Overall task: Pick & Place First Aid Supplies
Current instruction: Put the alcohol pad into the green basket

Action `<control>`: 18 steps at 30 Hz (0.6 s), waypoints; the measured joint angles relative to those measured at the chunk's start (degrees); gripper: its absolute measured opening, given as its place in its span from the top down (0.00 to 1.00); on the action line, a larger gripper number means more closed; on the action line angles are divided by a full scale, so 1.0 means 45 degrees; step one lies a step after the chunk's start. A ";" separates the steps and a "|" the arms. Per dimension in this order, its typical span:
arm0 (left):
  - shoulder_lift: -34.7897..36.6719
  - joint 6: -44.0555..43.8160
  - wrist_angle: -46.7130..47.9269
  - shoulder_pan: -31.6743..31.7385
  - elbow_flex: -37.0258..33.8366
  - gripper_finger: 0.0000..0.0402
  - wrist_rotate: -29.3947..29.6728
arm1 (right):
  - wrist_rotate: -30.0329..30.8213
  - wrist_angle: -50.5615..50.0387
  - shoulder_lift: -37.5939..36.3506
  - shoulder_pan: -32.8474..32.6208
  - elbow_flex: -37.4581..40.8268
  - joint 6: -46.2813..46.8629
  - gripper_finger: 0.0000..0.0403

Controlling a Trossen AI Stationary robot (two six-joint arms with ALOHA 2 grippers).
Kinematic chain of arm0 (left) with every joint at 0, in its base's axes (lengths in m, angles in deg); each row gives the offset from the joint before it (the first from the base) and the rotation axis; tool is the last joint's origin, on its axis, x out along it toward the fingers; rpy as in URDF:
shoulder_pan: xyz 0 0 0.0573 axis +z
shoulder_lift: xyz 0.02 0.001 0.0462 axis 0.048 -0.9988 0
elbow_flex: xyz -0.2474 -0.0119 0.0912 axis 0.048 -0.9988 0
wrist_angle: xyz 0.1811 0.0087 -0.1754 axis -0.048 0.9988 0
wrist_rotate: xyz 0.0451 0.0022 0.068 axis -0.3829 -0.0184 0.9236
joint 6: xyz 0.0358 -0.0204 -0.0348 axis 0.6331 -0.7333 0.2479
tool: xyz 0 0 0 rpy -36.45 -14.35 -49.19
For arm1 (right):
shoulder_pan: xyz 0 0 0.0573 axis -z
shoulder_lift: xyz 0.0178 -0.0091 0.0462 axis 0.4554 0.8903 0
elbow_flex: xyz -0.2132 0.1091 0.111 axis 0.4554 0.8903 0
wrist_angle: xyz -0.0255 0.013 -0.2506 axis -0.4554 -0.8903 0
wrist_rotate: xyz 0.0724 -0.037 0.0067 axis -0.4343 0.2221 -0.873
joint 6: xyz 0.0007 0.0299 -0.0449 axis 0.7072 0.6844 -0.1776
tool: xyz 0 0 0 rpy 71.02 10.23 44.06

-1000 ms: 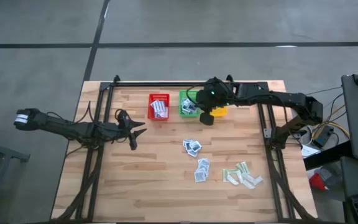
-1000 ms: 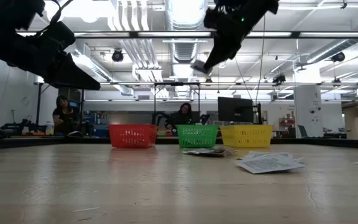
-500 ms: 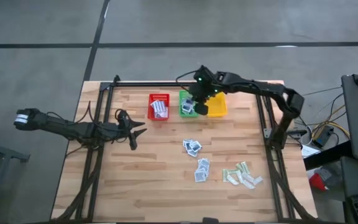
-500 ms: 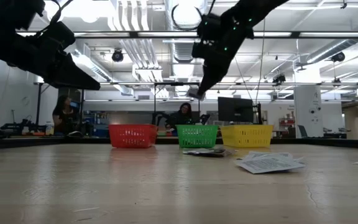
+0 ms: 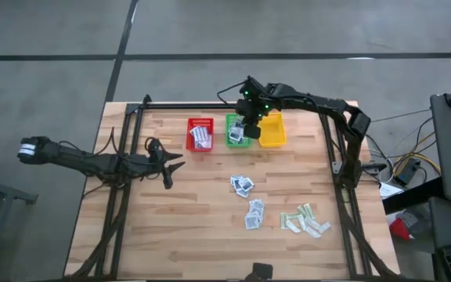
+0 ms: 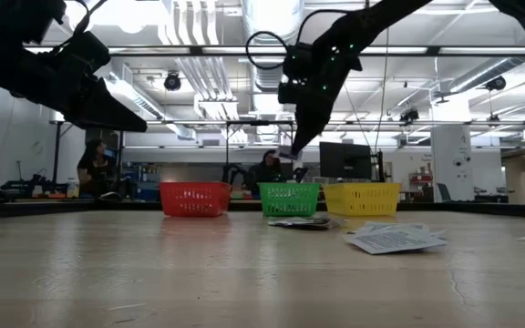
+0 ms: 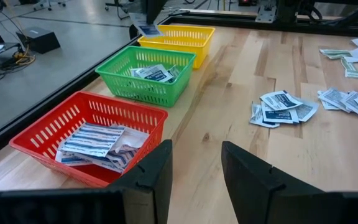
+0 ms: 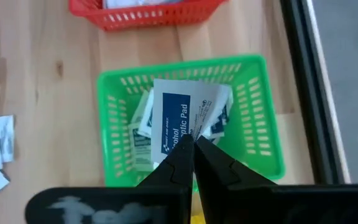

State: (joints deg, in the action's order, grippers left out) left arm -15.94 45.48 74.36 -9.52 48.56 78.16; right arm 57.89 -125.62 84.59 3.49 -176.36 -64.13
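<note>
One white-blue packet (image 8: 182, 118) hangs pinched in the right gripper (image 8: 193, 146) above the green basket (image 8: 253, 149); left gripper (image 7: 194, 165) gapes idle.

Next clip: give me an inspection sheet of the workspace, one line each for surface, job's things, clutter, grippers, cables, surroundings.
Surface: wooden table, bare planks at the near side.
Job's things: square packets and pale strips loose on the table; packets in the red basket and green basket; yellow basket beside them.
Clutter: nothing seen.
Grippers: right gripper shut on a white-blue packet above the green basket; left gripper open, waiting at the table's left.
Cables: bundle off the table's right edge.
Surroundings: people seated behind the table.
</note>
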 joint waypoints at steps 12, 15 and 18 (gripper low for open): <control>0.0002 0.0000 0.0000 0.0001 0.0000 0.67 -0.0005 | -0.0291 -0.0040 0.1515 0.0017 -0.0279 0.0346 0.98; -0.0001 0.0000 -0.0004 0.0001 0.0000 0.67 -0.0005 | -0.0290 -0.0025 0.1522 0.0019 -0.0291 0.0390 0.98; 0.0000 0.0002 0.0000 -0.0001 0.0000 0.67 -0.0005 | -0.0289 -0.0013 0.1461 0.0022 -0.0291 0.0452 0.98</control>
State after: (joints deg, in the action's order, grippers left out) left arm -15.94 45.49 74.36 -9.53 48.56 78.14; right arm 56.59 -125.68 91.17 3.58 -177.67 -62.10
